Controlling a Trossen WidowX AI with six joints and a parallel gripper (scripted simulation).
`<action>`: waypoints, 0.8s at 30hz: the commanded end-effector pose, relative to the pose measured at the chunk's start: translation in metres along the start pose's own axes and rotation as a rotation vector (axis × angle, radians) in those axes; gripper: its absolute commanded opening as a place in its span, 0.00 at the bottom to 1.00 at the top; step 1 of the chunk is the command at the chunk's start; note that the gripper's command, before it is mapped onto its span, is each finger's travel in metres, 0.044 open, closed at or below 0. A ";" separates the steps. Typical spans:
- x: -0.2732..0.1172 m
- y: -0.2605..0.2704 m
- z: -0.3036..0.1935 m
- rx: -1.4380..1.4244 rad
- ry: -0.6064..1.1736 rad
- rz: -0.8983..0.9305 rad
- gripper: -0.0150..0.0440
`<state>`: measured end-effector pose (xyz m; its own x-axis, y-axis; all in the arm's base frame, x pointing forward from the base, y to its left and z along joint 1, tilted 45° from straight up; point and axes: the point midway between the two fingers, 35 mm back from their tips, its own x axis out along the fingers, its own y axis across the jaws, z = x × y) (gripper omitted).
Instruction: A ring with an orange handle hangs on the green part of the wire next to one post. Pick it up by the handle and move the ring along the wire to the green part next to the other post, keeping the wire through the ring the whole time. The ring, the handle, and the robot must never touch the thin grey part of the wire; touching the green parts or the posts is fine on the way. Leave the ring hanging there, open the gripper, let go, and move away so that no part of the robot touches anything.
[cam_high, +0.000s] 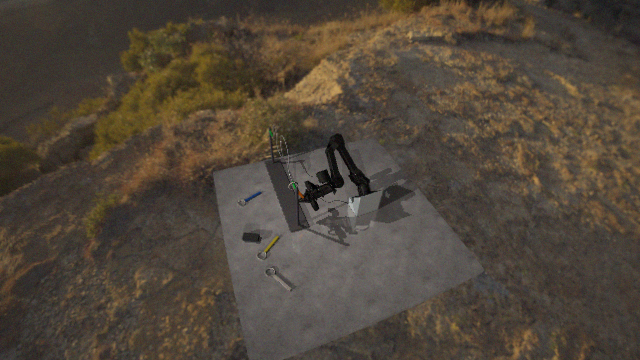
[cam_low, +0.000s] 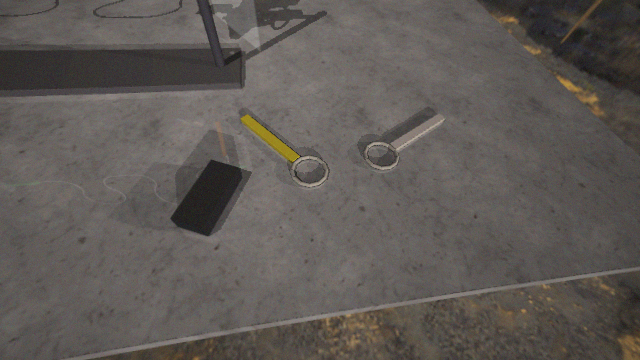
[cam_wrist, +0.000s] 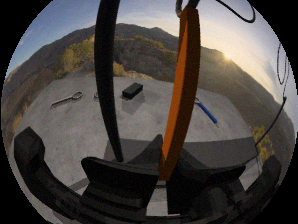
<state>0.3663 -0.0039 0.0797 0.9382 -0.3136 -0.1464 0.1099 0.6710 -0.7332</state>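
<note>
My gripper (cam_high: 302, 198) (cam_wrist: 162, 138) is shut on the orange handle (cam_high: 300, 194) (cam_wrist: 185, 90), which stands up from the fingers in the wrist view. The ring (cam_high: 289, 187) (cam_wrist: 178, 7) is at the handle's far end, by the green part (cam_high: 294, 185) beside the near post (cam_high: 298, 215) (cam_low: 212, 40) (cam_wrist: 106, 80). The wire seems to pass through it, but the ring is small in the top view and cut off in the wrist view. The grey wire (cam_high: 288, 159) curves away to the other green part (cam_high: 271, 133) at the far post (cam_high: 272, 152).
The posts stand on a dark base (cam_high: 282, 192) (cam_low: 100, 70). Beyond it lie a blue-handled ring (cam_high: 253, 196) (cam_wrist: 207, 113), a black block (cam_high: 251, 237) (cam_low: 207, 197) (cam_wrist: 132, 90), a yellow-handled ring (cam_high: 271, 244) (cam_low: 270, 137) and a pale-handled ring (cam_high: 282, 281) (cam_low: 419, 132) (cam_wrist: 65, 100).
</note>
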 end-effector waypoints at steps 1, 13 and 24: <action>0.000 0.000 0.000 0.000 0.000 0.000 0.13; -0.011 0.001 0.001 -0.001 0.000 0.001 0.53; -0.050 0.001 -0.001 -0.004 0.001 0.005 0.53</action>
<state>0.3305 0.0106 0.0867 0.9405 -0.3076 -0.1446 0.1059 0.6695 -0.7353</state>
